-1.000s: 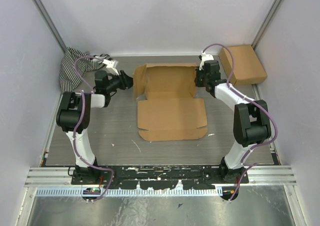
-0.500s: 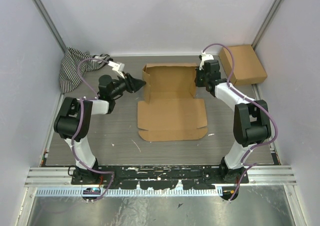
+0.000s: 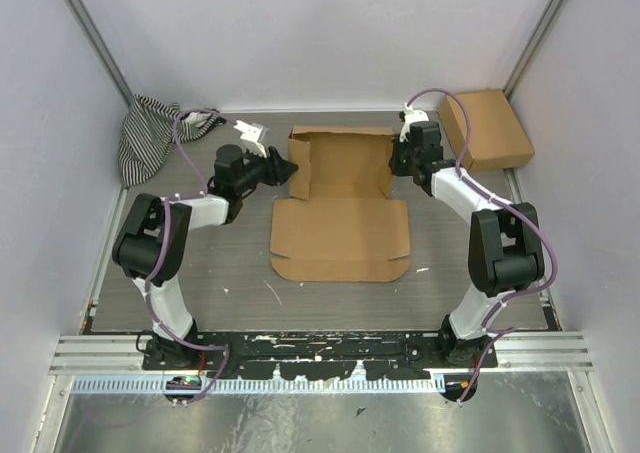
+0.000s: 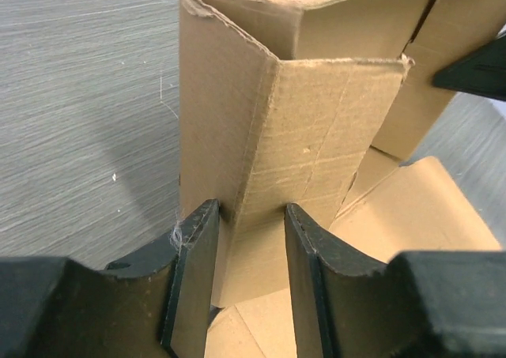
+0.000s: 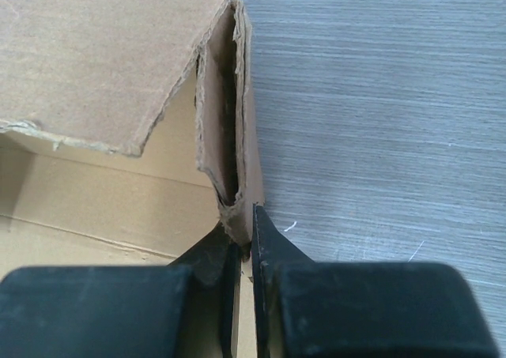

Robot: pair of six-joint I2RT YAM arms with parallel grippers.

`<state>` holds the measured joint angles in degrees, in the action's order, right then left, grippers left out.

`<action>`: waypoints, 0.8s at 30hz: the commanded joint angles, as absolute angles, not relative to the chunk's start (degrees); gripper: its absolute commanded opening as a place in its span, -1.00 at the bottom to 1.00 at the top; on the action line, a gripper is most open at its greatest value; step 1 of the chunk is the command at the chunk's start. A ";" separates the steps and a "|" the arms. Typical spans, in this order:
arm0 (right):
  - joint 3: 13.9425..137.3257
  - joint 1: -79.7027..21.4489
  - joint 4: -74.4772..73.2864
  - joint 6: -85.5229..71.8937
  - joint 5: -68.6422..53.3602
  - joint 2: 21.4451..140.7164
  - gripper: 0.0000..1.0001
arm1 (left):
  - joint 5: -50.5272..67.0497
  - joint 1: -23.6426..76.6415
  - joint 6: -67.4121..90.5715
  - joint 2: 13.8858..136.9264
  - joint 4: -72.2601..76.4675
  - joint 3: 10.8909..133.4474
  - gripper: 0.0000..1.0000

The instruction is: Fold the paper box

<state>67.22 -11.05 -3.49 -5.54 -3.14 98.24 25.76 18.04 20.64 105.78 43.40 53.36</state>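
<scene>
Paper box (image 3: 340, 208) — side walls between both claws.

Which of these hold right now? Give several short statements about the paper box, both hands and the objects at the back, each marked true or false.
1. The right hand is shut on the paper box wall. True.
2. The left hand is shut tight on nothing. False: its fingers straddle the box's left wall.
3. The striped cloth lies back left. True.
4. The smaller box sits inside the paper box. False: it sits apart, back right.
</scene>
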 commanded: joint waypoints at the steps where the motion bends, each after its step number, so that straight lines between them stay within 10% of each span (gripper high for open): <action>1: 66.17 -11.19 -2.56 -6.65 -5.54 94.57 -0.97 | 19.72 20.01 14.18 104.00 39.34 56.13 -0.08; 24: 63.92 -14.31 -1.04 -6.57 -6.30 92.64 -0.96 | -5.11 26.70 5.15 108.50 34.24 62.24 -0.14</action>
<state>64.05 -13.17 -2.85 -6.46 -3.75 95.59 -1.13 25.78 8.03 106.59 29.28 61.41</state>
